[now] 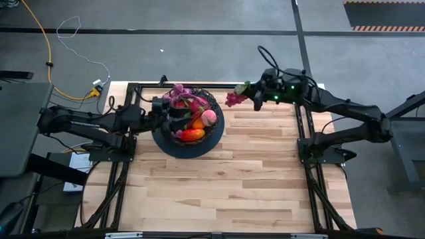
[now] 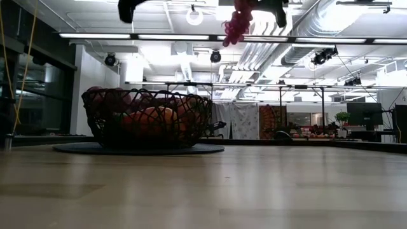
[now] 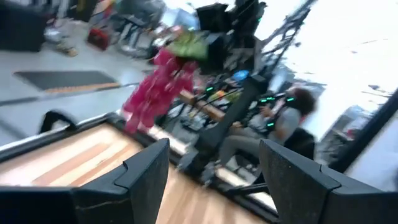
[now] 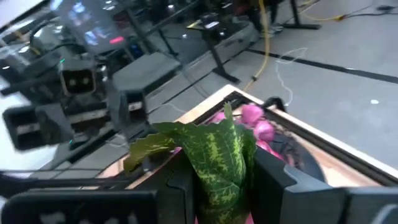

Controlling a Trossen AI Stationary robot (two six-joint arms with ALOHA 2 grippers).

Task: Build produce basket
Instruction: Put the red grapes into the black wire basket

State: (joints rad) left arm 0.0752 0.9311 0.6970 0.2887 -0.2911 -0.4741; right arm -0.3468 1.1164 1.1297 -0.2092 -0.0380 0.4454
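The black wire basket [image 1: 217, 114] [image 2: 102, 121] stands on a dark round mat [image 1: 199, 149] at the table's far left. It holds produce: a red-orange mango [image 1: 192, 135], a pink fruit [image 1: 209, 117] and purple onion-like bulbs. My left gripper [image 1: 174, 110] [image 3: 214, 177] hovers open over the basket's left part with nothing between its fingers. My right gripper [image 1: 251, 95] [image 4: 227, 186] is high above the table, to the right of the basket, shut on a magenta grape bunch [image 1: 233, 99] [image 2: 236, 24] [image 3: 154, 90] with a green leaf. My right gripper pinches the grape bunch's green leafy top [image 4: 214, 155] between its two fingers. The fingers come nearly level from the table's right side. The grapes [image 2: 235, 28] hang below the fingers, well clear of the table and to the right of the basket.
The light wooden tabletop [image 1: 226, 192] stretches bare across the near half and right of the basket. Black frame rails [image 1: 305, 133] run along the table's sides. A seated person [image 3: 287, 121] shows beyond the table in the left wrist view.
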